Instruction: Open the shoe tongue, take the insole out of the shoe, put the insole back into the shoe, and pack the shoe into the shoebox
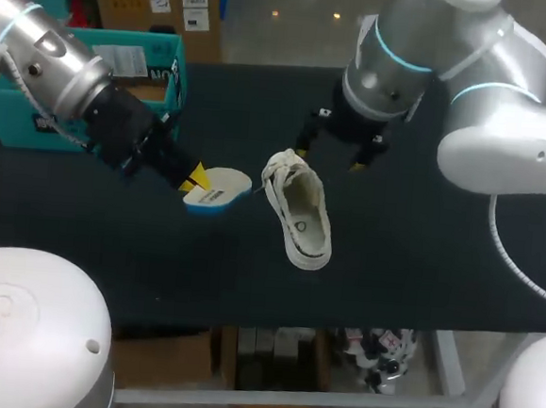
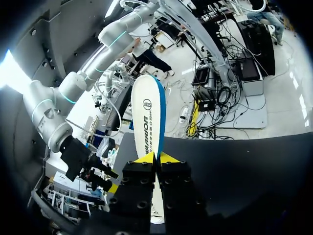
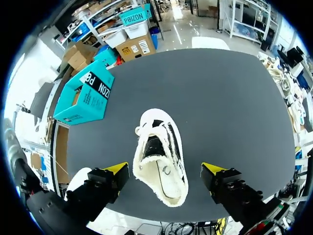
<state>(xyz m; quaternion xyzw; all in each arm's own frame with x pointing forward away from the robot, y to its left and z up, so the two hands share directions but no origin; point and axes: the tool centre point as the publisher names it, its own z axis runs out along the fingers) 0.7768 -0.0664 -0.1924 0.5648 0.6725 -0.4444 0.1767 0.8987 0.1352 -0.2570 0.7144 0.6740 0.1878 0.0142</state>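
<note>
Black table (image 1: 419, 272); insole (image 1: 219, 188) outside shoe (image 1: 301, 211)

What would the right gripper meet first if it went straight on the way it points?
The right gripper would most likely meet the white shoe, lying directly ahead between its open fingers, on the black table. Depth is hard to judge.

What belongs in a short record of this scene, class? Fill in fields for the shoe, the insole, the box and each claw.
shoe: white shoe, on its sole on the black table, opening facing up
insole: white insole with blue edge, out of the shoe, beside its laced end
box: teal box, at the table's far left corner, apart from the shoe
left claw: left claw, shut on one end of the insole
right claw: right claw, open, above the shoe's laced end, holding nothing
</note>
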